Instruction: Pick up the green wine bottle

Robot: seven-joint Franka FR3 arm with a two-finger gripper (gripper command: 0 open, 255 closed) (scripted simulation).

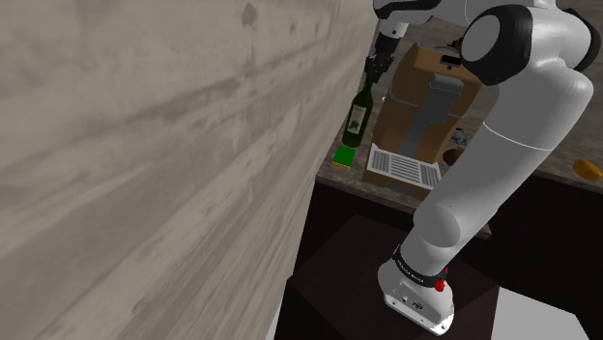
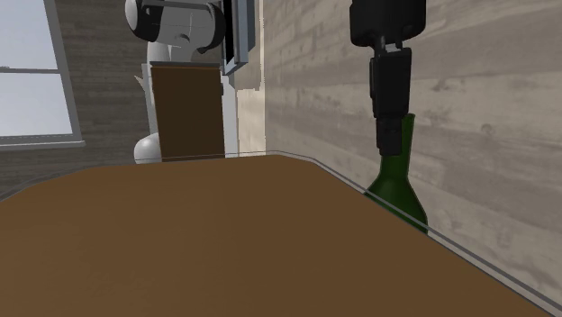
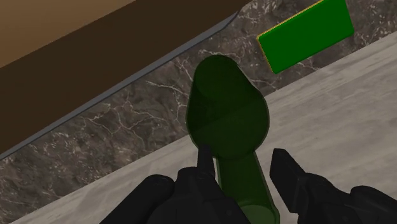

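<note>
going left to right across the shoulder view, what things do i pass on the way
wood-plank wall → green wine bottle → white slatted grille lying flat → small orange thing at the right edge

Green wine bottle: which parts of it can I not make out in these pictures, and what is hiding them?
Second exterior view, the dark green wine bottle: lower body hidden behind the brown coffee machine's top; neck top behind the black gripper.
Shoulder view: the print on its pale label is too small to read.
Wrist view: its base lies hidden under its own shoulder.
</note>
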